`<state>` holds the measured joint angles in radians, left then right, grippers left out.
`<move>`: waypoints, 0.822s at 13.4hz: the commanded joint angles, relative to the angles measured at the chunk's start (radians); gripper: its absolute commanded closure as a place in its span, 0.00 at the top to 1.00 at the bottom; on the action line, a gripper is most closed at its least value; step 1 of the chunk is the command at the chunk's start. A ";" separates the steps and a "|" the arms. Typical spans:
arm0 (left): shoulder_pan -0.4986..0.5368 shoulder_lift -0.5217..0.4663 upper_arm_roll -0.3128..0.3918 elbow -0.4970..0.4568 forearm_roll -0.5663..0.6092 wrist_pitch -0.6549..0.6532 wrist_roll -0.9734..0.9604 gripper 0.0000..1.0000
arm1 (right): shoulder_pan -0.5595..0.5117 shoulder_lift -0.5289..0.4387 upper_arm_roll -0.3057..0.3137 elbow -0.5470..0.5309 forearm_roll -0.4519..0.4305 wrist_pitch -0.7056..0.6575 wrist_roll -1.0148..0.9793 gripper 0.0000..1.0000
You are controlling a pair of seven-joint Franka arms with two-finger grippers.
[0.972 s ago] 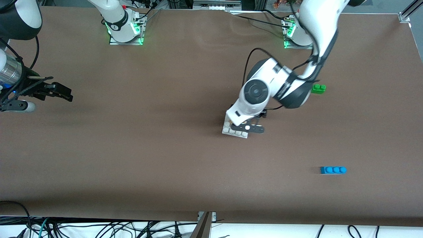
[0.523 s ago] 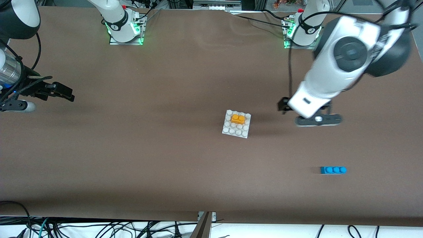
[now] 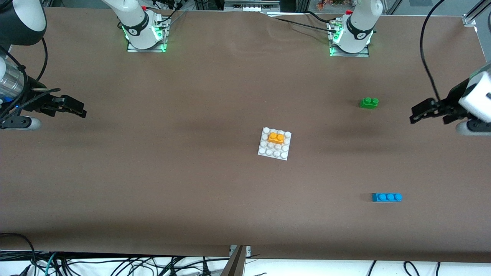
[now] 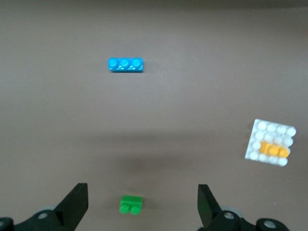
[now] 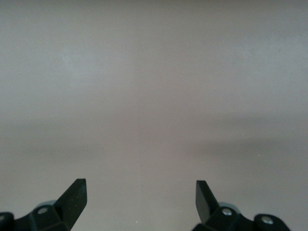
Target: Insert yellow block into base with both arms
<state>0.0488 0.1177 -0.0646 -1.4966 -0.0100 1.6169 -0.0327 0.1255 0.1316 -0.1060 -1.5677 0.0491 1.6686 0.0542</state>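
A brown table [image 3: 191, 184] spans the scene, cables hanging below its near edge. The right gripper [image 3: 76, 109], at nine o'clock, hovers with fingers spread and empty. At centre, the yellow block [image 3: 276, 137] sits pressed on the white base [image 3: 274, 144]. A green brick [image 3: 369, 102] lies at two o'clock, a blue brick [image 3: 386, 197] at four. The left gripper [image 3: 418, 114], at three o'clock, hangs wide open, holding nothing.

Glossy plastic: yellow block [image 3: 276, 137], base [image 3: 264, 151] (studded); table [image 3: 191, 184] covering matt brown.
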 commanded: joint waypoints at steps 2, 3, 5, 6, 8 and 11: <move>-0.133 -0.151 0.095 -0.212 -0.005 0.029 0.059 1.00 | -0.004 -0.001 -0.003 0.015 0.017 -0.013 -0.014 1.00; -0.154 -0.159 0.098 -0.220 0.016 0.025 0.056 1.00 | -0.004 0.000 -0.003 0.015 0.017 -0.015 -0.014 1.00; -0.158 -0.142 0.101 -0.209 0.018 0.018 0.065 1.00 | -0.004 0.000 -0.003 0.015 0.017 -0.013 -0.014 1.00; -0.155 -0.129 0.101 -0.197 0.019 0.015 0.065 1.00 | -0.004 -0.001 -0.003 0.015 0.017 -0.013 -0.014 1.00; -0.153 -0.125 0.100 -0.189 0.018 0.015 0.059 1.00 | -0.004 -0.001 -0.003 0.015 0.017 -0.012 -0.014 1.00; -0.138 -0.122 0.103 -0.185 0.018 0.005 0.062 1.00 | -0.004 -0.001 -0.003 0.015 0.017 -0.013 -0.014 1.00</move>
<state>-0.0948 -0.0025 0.0311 -1.6821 -0.0084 1.6216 0.0063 0.1253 0.1316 -0.1064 -1.5676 0.0491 1.6685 0.0542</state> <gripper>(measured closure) 0.000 0.000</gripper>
